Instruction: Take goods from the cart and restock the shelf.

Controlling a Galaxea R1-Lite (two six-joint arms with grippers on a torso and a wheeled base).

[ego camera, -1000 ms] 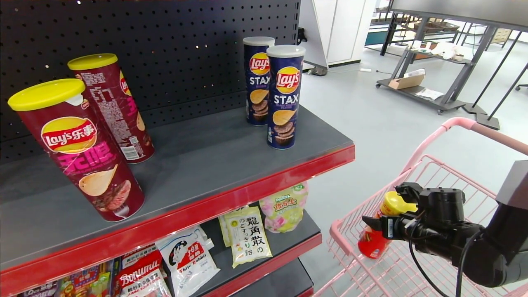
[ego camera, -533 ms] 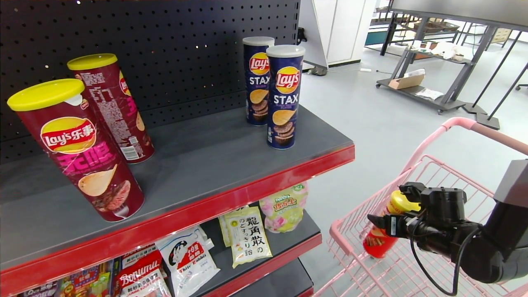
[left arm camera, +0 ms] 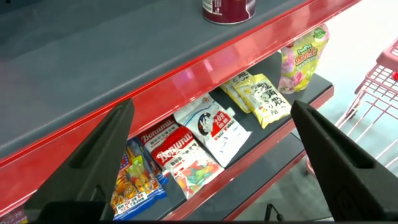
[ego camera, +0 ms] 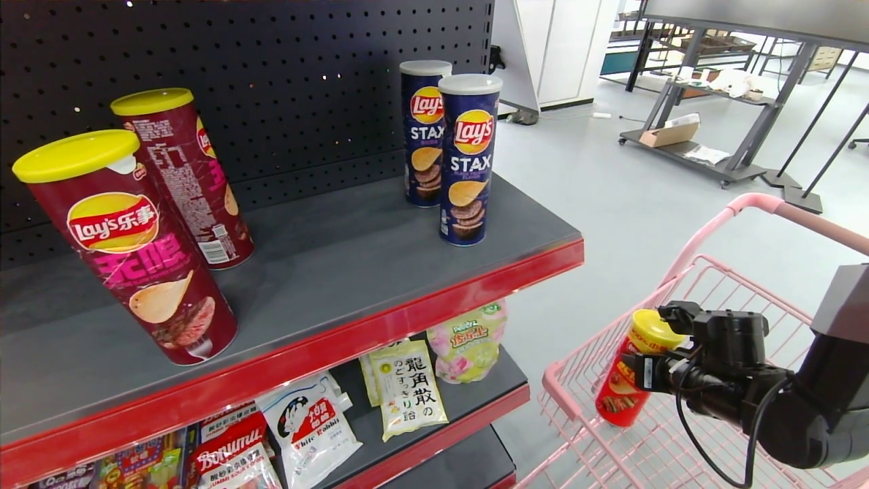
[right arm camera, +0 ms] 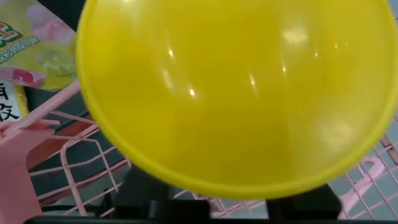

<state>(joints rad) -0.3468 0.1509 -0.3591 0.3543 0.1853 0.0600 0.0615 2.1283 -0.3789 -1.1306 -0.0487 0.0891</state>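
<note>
shelf: grey top deck, red front lip, black pegboard back. Takes up the left and middle of the head view.
cart: pink wire basket with a pink handle, on the floor just past the shelf's right end, lower than the top deck.
front maroon can: yellow lid, upright at the left of the deck, near the lip.
rear maroon can: same type, upright just behind it, closer to the pegboard.
front blue can: white lid, upright at the right end of the deck.
rear blue can: upright directly behind it; can't tell if they touch.
red can: task item, yellow lid, tilted with the lid end toward the arm, at the cart corner nearest the shelf. Can't tell if its base touches the wire.
right tool: clamped on the red can just under the lid, one finger on each side.
left tool: fingers spread wide, nothing between them, in front of the red lip.
snack bags: lying flat on the lower shelf, under the top deck.
</note>
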